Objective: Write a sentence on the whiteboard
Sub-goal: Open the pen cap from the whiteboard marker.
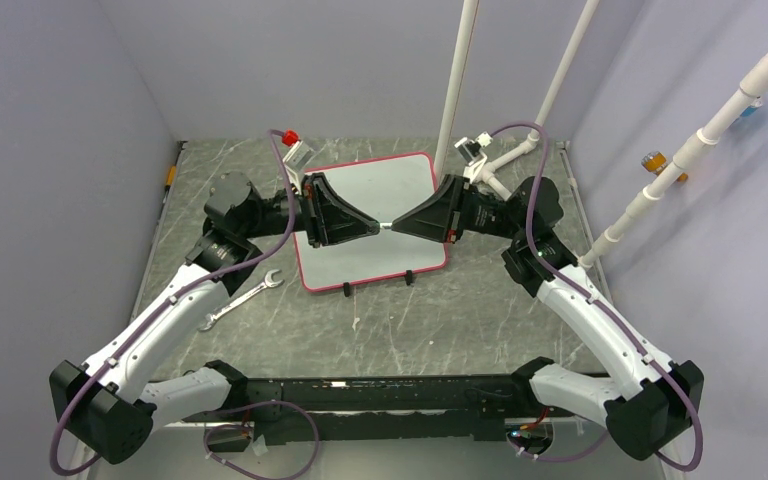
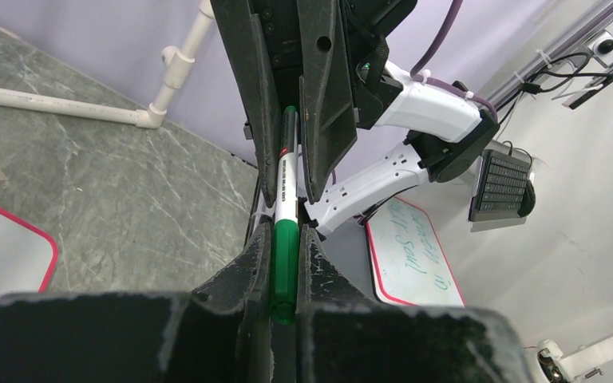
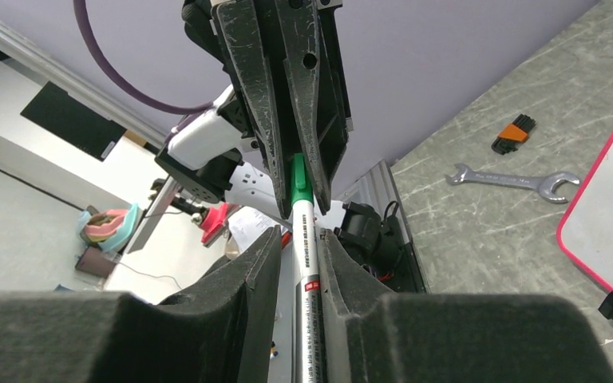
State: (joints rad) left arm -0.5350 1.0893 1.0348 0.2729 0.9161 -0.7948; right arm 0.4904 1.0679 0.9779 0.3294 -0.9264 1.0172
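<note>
the whiteboard lies mid-frame on the worktop. above it the left pincer is clenched on the marker by its green cap. the right pincer flanks the barrel, but i cannot tell if it grips.

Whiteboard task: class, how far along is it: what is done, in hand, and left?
Done: the marker is picked up, its green cap clamped in the left gripper. In hand: the right gripper sits around the white barrel, cap on. Left: the whiteboard shows no writing, so the whole sentence remains.
</note>
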